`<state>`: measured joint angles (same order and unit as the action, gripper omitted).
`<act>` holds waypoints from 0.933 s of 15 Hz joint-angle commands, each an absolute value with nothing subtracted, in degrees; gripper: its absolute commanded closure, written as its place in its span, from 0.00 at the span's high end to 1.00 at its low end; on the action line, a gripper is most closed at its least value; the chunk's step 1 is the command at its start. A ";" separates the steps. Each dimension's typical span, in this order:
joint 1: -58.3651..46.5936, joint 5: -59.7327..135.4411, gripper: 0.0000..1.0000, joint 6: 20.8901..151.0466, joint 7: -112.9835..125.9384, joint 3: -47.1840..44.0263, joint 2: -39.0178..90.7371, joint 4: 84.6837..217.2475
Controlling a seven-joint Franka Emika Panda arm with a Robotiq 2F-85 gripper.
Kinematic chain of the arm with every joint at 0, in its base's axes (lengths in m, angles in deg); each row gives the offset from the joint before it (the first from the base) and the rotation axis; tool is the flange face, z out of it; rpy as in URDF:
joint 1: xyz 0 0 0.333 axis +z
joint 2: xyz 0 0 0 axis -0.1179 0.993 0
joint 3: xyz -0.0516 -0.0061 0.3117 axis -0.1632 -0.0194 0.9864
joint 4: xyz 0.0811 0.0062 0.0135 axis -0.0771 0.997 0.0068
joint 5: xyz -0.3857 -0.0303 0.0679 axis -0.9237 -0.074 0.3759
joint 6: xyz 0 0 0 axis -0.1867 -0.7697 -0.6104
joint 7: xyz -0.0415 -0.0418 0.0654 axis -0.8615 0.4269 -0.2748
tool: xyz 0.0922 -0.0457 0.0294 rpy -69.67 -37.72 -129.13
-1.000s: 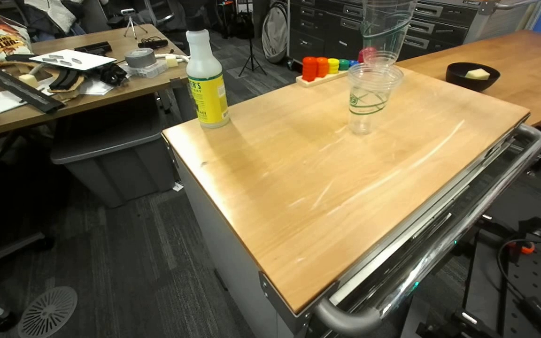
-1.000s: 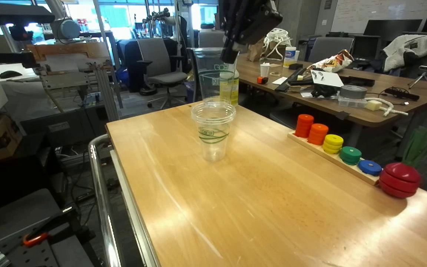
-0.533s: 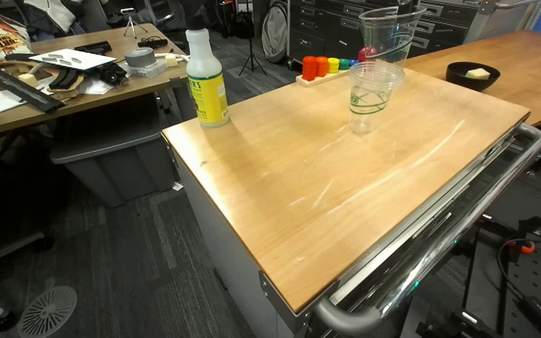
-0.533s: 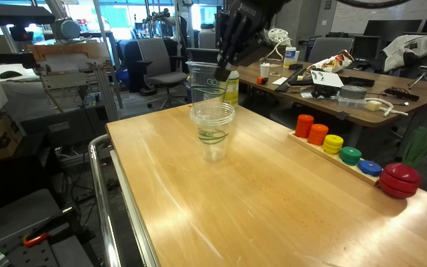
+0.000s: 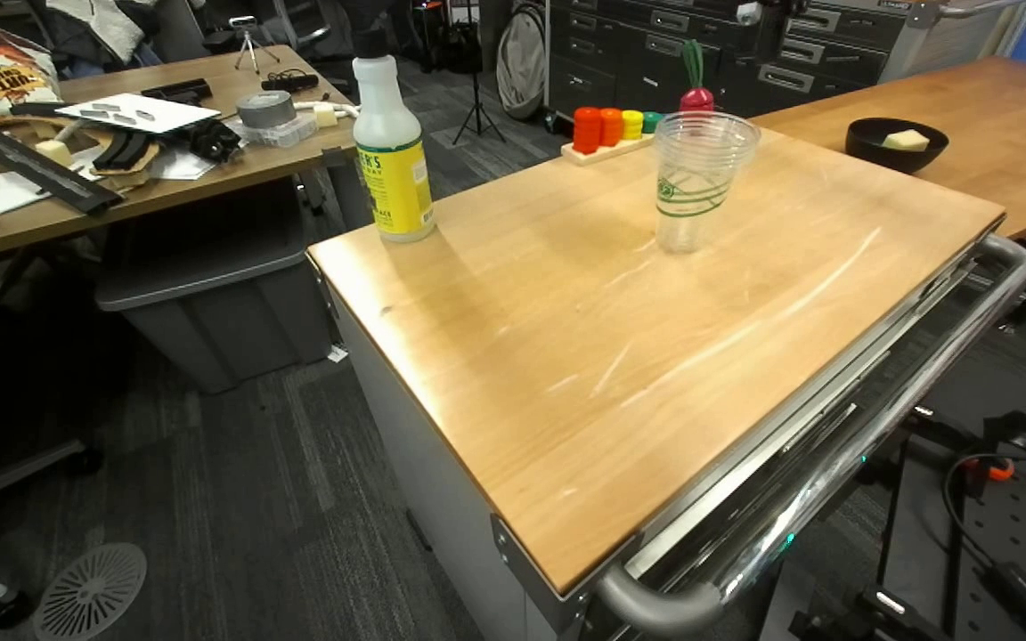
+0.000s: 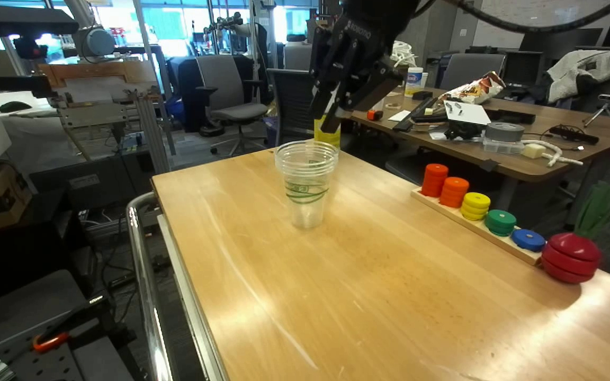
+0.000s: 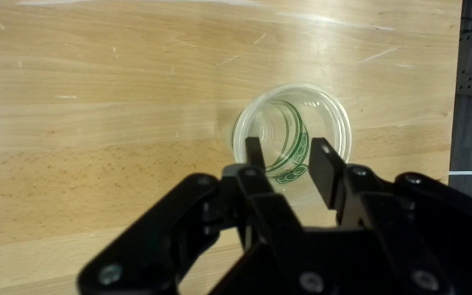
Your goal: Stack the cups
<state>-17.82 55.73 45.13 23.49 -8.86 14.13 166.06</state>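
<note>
Cups (image 6: 306, 185) in one stack on the table (image 6: 389, 317)
They stand up straight, one inside the next, with the rims close together and green lines on the sides. The gripper (image 7: 287, 157) is higher than the cups and apart from them. In the wrist view its fingers (image 7: 325, 168) are apart, with a gap between them, and they show in front of the cups. The bottle (image 5: 399, 191), white with a yellow label, stands near a corner of the table. Near an edge, red, orange, yellow, green and blue rings (image 6: 454, 192) sit on a board (image 6: 475, 225), with a red toy (image 6: 571, 258) just beside it
</note>
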 commanded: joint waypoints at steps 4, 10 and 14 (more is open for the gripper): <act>-18.00 56.02 0.90 59.34 23.39 -8.74 6.89 177.70; -18.48 47.45 1.00 77.22 10.48 -8.40 -5.98 193.90; -20.08 41.12 1.00 84.22 2.73 -6.90 -17.71 203.64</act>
